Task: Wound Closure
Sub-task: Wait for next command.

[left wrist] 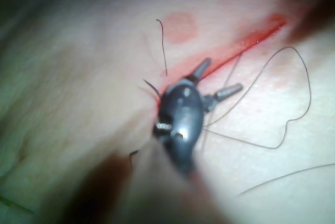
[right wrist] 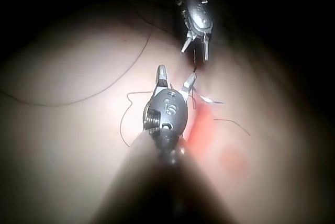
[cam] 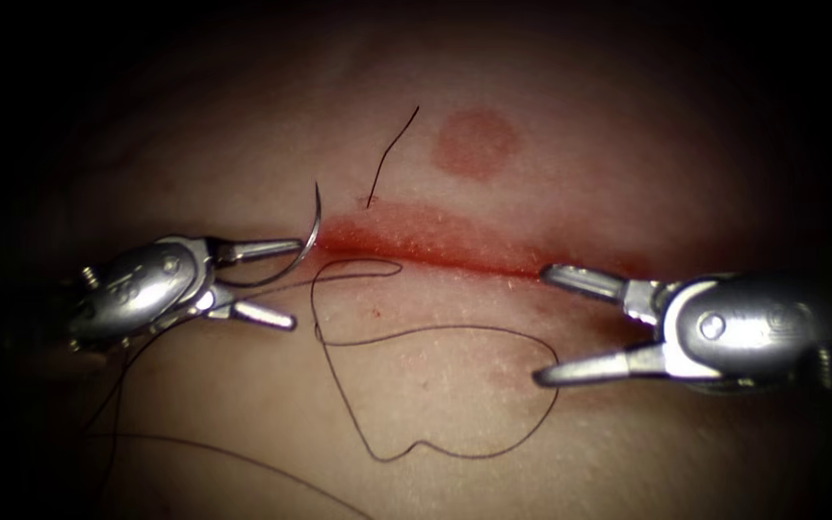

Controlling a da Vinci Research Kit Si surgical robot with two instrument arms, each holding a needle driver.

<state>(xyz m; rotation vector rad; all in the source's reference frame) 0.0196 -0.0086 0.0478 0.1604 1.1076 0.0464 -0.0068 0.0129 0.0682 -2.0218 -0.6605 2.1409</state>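
Observation:
The cut (cam: 455, 252) runs across the tissue (cam: 435, 404) as a red line. My left tool (cam: 297, 284) stands at its left end, jaws open and holding nothing. The curved needle (cam: 312, 236) lies between those jaws: one end points up past the upper jaw's tip, and the curve sweeps back toward the tool's wrist. Whether it sits in the tissue I cannot tell. Dark thread (cam: 455, 332) trails from it and loops on the tissue below the cut. My right tool (cam: 541, 327) is at the cut's right end, jaws wide open and empty. The left tool (left wrist: 224, 74) and right tool (right wrist: 176, 75) also appear open in their wrist views.
A short thread end (cam: 392, 154) stands out of the tissue above the cut's left part. A round red mark (cam: 476, 144) lies further up. Red fluid (cam: 406, 231) stains the cut's upper edge. More thread (cam: 195, 448) trails off under the left tool.

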